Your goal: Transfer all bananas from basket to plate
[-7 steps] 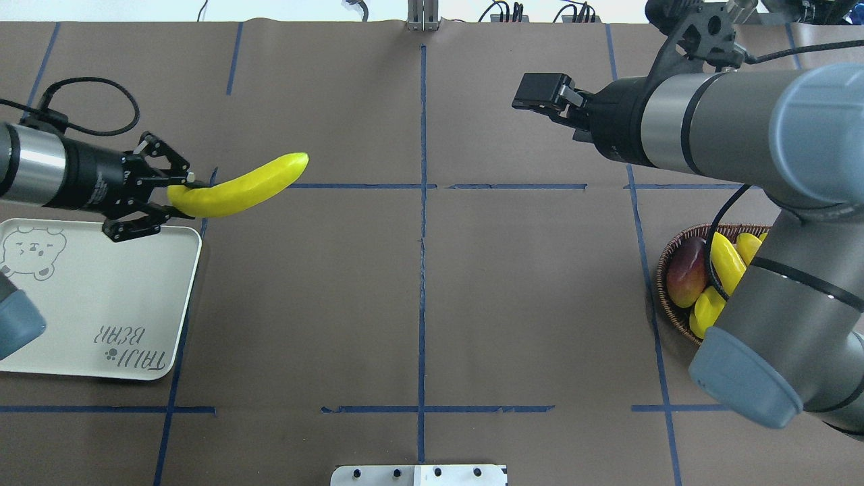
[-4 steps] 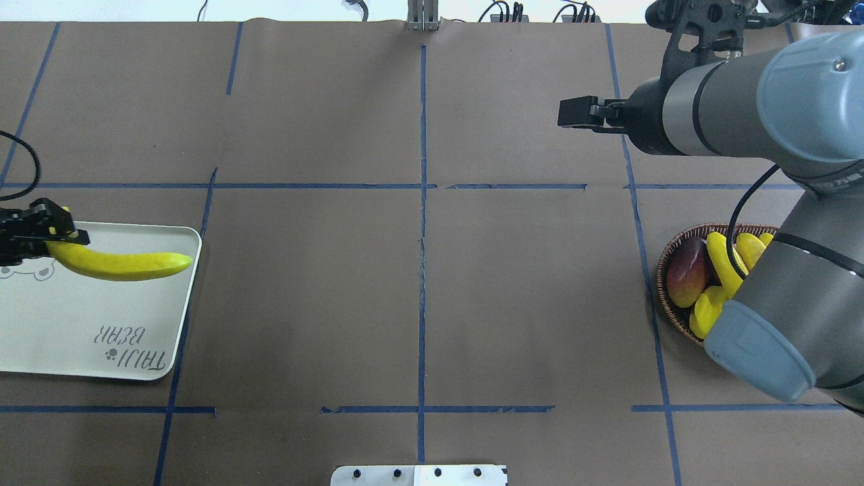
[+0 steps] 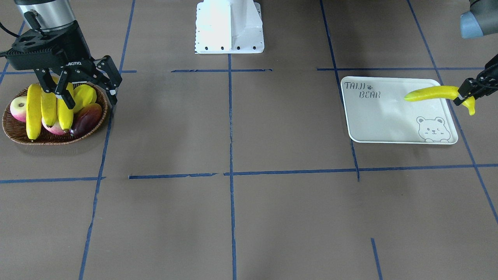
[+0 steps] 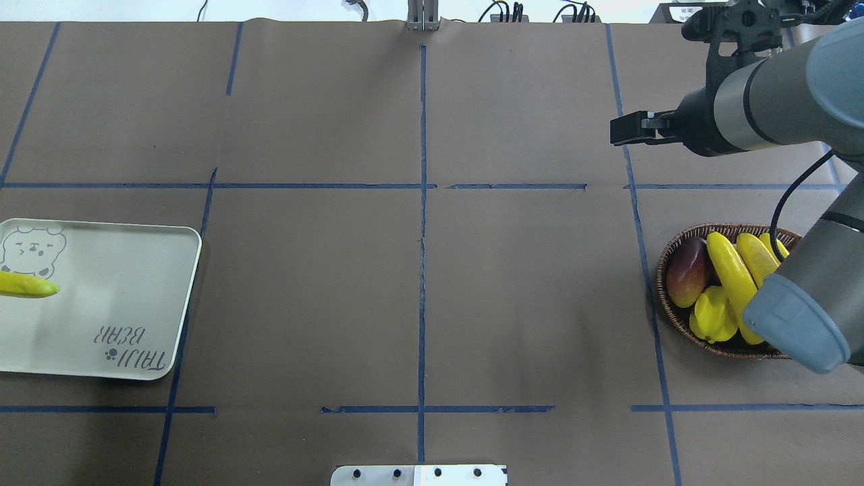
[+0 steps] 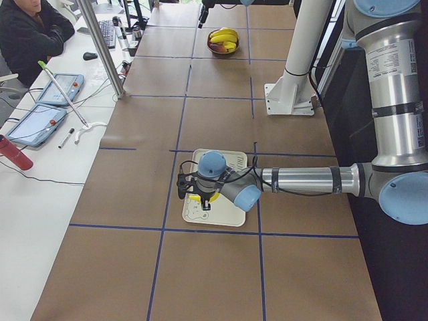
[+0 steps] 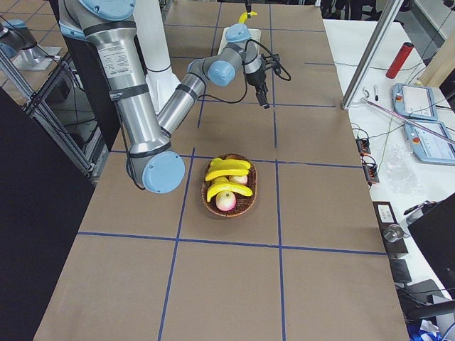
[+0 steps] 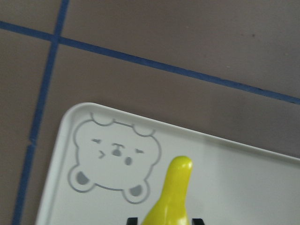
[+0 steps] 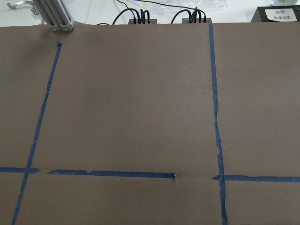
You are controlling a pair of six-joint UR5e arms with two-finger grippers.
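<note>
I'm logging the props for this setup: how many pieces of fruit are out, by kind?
Bananas: 4, including the held banana in the left gripper
Starfruit: 1
Apples: 2
Mango: 1
Total: 8

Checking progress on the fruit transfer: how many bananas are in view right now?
4. Three bananas lie side by side in the basket with other fruit; more could be hidden beneath. The fourth banana is in the left gripper's jaws over the plate.
</note>
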